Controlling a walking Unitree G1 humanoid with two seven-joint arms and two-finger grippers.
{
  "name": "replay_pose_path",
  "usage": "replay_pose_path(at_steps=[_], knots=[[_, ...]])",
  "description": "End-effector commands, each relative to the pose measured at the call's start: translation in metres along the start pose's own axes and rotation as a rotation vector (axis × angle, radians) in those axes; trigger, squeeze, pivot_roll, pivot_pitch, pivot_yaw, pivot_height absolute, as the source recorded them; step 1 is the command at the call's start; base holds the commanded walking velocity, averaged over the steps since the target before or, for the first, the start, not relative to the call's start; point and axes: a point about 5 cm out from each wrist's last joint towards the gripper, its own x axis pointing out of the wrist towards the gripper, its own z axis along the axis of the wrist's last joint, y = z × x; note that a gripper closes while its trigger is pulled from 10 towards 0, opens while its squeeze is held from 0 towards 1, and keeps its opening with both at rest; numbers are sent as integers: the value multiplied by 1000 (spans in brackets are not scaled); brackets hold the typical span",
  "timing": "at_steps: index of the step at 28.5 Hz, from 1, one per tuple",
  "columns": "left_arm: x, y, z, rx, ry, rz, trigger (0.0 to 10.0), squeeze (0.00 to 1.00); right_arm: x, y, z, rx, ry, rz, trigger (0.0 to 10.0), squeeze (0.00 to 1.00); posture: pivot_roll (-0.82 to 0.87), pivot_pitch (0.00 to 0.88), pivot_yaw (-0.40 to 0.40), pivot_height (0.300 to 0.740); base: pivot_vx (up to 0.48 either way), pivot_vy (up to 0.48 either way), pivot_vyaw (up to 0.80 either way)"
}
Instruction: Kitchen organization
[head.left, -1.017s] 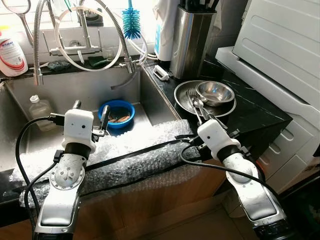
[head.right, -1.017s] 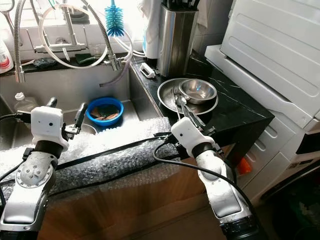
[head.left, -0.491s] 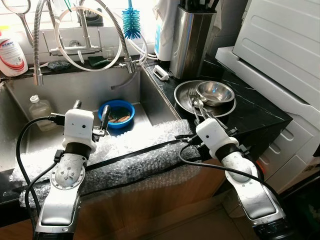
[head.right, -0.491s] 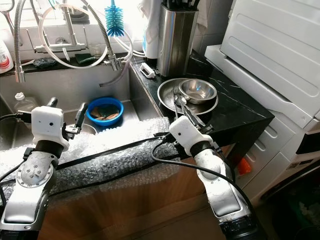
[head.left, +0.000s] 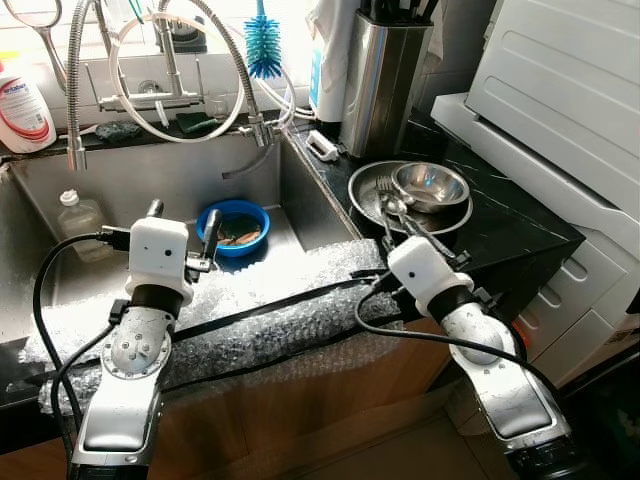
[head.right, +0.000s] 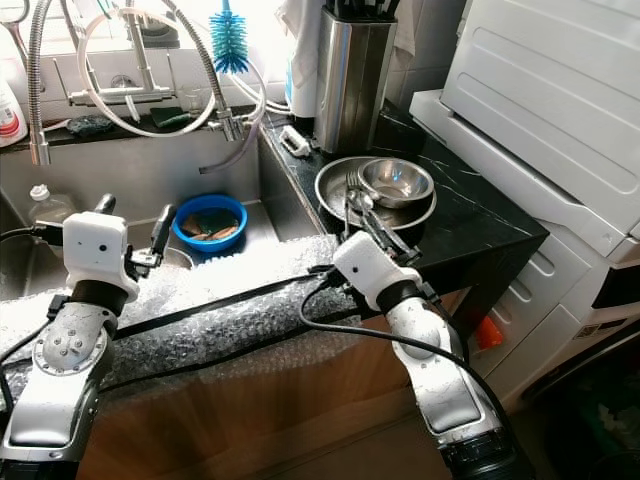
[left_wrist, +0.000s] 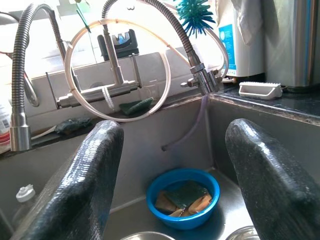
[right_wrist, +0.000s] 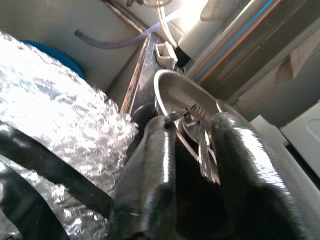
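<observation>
From where I am standing, the robot is working at the counter edge, which is padded with bubble wrap (head.left: 270, 305). The right pincer (right_wrist: 192, 125) is reaching over that padding toward the cutlery (head.left: 395, 212), its two fingers (right_wrist: 155, 165) parted by a narrow gap, with cutlery handles between them, not yet gripped. At its tips the forks and spoons are lying across the rim of a steel plate (head.left: 362, 196), and a small steel bowl (head.left: 430, 184) is sitting on that plate a little farther on. Beyond those, a knife block (head.left: 380, 75) is standing at the back of the counter.

The left pincer (left_wrist: 172, 165) is hanging wide open over the sink (head.left: 120, 190), holding nothing; below and ahead of it a blue bowl (left_wrist: 183, 198) with sponges is sitting on the sink floor, the tap (left_wrist: 117, 60) beyond it.

I judge the step to be reaching for the cutlery. The next move is calling for the fingers to close on the handles.
</observation>
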Motion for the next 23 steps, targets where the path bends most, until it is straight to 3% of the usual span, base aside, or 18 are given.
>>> replay_pose_path(at_steps=[1,15,23], knots=[[3,-3,2,9,-12,-2,10000,0,2,-5,4,-11,-19,-10,0,0,-31,0,-87,727,0,0,0],[4,-2,2,10,-16,0,10000,0,4,-15,2,-25,-24,-75,0,0,-32,0,-86,727,0,0,0],[4,-3,2,9,-18,0,10000,0,4,-30,7,-32,-51,-191,0,0,-30,0,-87,727,0,0,0]])
